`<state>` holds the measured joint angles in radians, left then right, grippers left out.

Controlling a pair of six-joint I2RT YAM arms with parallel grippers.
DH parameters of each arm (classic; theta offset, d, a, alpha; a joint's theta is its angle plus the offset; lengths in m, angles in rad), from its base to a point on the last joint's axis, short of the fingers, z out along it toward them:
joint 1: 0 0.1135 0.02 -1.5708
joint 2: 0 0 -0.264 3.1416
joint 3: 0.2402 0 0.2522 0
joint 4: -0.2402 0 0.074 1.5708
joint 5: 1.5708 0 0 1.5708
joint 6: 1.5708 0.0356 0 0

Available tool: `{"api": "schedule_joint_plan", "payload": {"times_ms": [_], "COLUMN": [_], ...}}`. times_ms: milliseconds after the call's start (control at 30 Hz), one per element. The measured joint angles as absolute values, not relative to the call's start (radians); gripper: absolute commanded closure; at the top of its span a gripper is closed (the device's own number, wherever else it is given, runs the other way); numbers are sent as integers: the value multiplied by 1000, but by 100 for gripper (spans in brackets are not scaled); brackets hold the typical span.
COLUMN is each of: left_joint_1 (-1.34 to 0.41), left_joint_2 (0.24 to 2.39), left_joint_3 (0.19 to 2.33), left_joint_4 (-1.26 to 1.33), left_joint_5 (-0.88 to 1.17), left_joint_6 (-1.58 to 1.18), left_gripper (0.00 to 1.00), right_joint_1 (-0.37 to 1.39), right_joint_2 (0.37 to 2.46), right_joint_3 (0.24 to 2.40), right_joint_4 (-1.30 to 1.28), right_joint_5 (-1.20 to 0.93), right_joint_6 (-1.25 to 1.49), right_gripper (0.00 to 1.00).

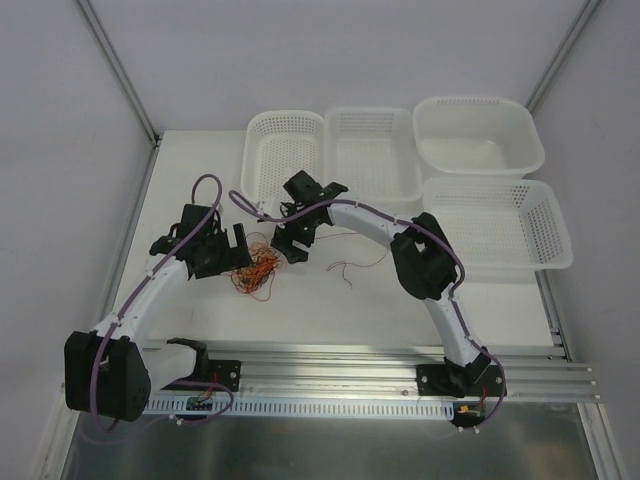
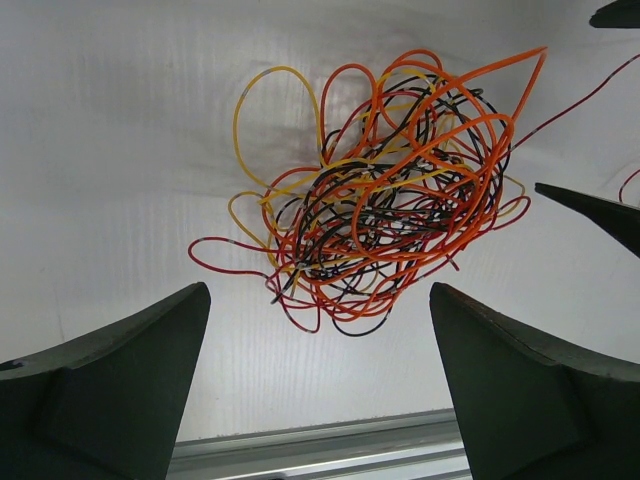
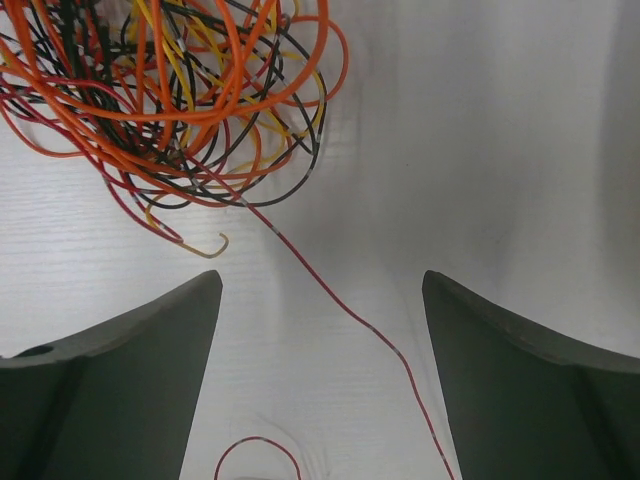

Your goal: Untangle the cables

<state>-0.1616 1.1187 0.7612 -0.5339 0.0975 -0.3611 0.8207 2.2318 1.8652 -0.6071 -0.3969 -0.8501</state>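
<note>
While left gripper [image 2: 320, 292] & right gripper [image 3: 322, 277] stand spread, pinching nothing, the cables [image 2: 380, 190] sit clumped on the table [image 1: 400, 300] btwn them. Risk: a grab catching several strands could tighten the knot.

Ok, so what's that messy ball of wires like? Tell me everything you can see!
The cables are one loose tangle of hair-thin, bendy wires: mostly orange, with black, red, dark red and some yellow. Loops stick out all round. It lies on the white table between the two arms. One dark red strand trails away from the clump. Nothing holds it: the left gripper and the right gripper both stand open close by, not touching it.
</note>
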Motion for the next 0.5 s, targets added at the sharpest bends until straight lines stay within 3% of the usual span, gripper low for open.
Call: {"api": "schedule_joint_plan", "payload": {"times_ms": [133,333,367,400,500], "left_joint_1": [-162,-162,-162,-162,-162], "left_joint_2": [1113,1016,989,961,889], "left_joint_3": [743,658,642,626,587], "left_joint_4": [-528,-521,-522,-521,-521], "left_joint_5": [101,102,102,103,110], "left_joint_6": [-396,-472,-486,-500,-543], "left_gripper": [7,7,7,7,6], "right_joint_1": [820,816,815,815,813], "right_joint_2": [2275,2286,2286,2285,2241], "right_joint_3": [1871,1870,1869,1863,1770], "right_joint_4": [-614,-633,-633,-632,-604], "right_joint_5": [-424,-471,-479,-485,-505], "right_joint_6": [-855,-850,-848,-848,-806], "right_gripper": [24,59,91,99,99]}}
